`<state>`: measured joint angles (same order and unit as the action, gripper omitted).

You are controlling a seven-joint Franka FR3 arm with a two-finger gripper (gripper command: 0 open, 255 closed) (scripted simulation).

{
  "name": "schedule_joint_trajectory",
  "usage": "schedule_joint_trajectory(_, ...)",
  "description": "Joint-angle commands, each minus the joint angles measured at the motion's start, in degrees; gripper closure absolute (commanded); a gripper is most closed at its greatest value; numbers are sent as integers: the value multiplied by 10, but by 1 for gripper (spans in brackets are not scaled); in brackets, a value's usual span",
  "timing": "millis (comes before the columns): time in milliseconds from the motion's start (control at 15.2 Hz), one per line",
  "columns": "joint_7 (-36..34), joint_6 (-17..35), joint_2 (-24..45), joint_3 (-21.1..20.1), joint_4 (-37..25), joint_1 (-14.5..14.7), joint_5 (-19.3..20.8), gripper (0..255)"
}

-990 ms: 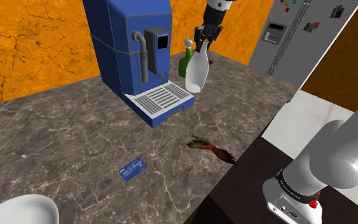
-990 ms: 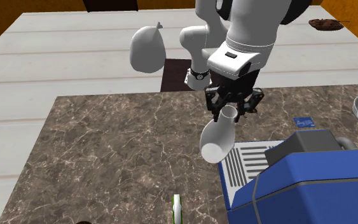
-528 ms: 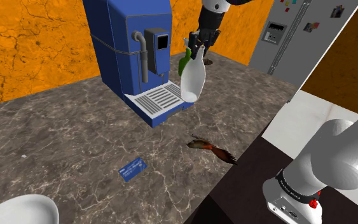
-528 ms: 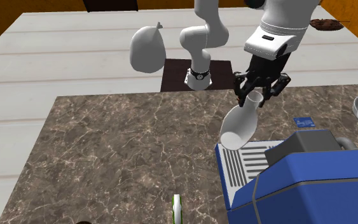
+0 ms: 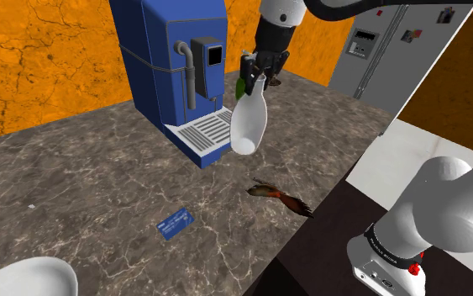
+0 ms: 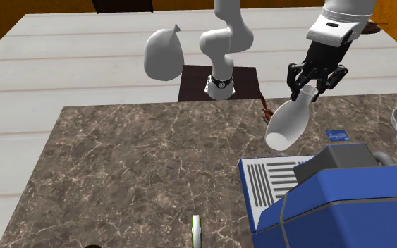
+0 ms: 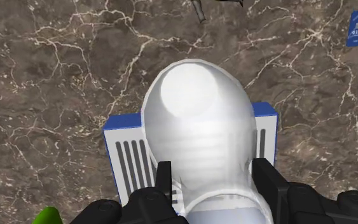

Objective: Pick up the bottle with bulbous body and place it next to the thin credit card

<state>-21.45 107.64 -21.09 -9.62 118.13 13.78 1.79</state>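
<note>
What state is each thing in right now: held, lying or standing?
White bulbous bottle: held by its neck, hanging tilted above the drip tray.
Gripper: shut on the bottle's neck.
Blue card: lying flat on the counter, untouched.
Blue coffee machine: standing upright.
White bowl: sitting at the counter's edge.

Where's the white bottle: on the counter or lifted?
Lifted. The pincer clasps the bottle by its neck, body hanging tilted, clear of the counter; the wrist view shows the drip tray beneath it.

Brown marble counter: blue coffee machine standing, blue card flat, white bowl, brown feathery thing near edge.
</note>
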Motion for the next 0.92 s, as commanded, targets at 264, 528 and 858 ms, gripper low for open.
schedule_joint_trajectory(264,-82,-14,-17,-59,6,29,-11,255)
schedule_joint_trajectory(528,-138,-24,-17,-100,-1,46,-18,255)
schedule_joint_trajectory(858,-210,-37,-3,-155,-24,65,-21,255)
